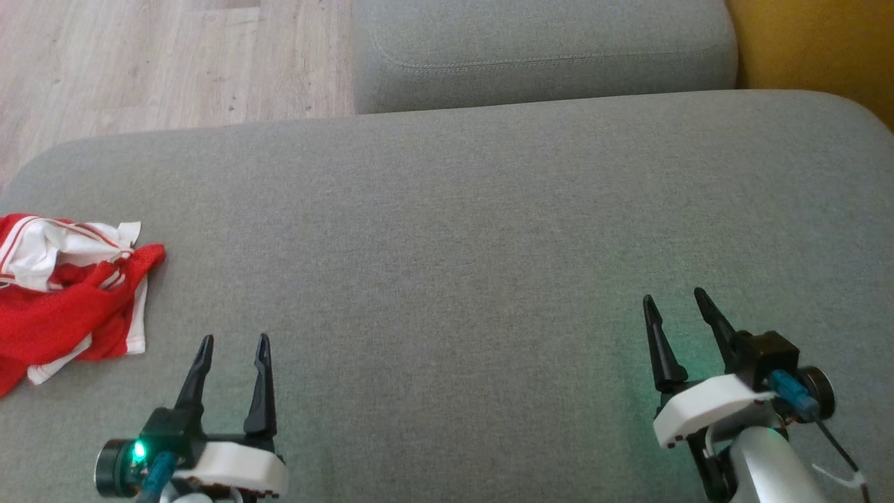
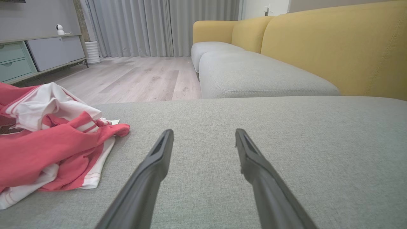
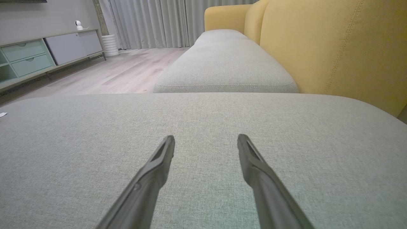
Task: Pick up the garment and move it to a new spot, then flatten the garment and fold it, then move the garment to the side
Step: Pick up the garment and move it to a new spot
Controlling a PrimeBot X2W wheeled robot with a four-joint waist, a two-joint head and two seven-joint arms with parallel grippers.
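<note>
A crumpled red and white garment lies at the left edge of the grey cushion; in the left wrist view the garment is bunched to the left of the fingers. My left gripper hovers open just right of the garment, apart from it, with nothing between its fingers. Near the cushion's right side my right gripper stands open over bare fabric, and my right gripper holds nothing.
A second grey seat cushion lies beyond the near one, with the yellow sofa back to the right. Wooden floor runs past the cushion's far left edge. A low cabinet and curtains stand across the room.
</note>
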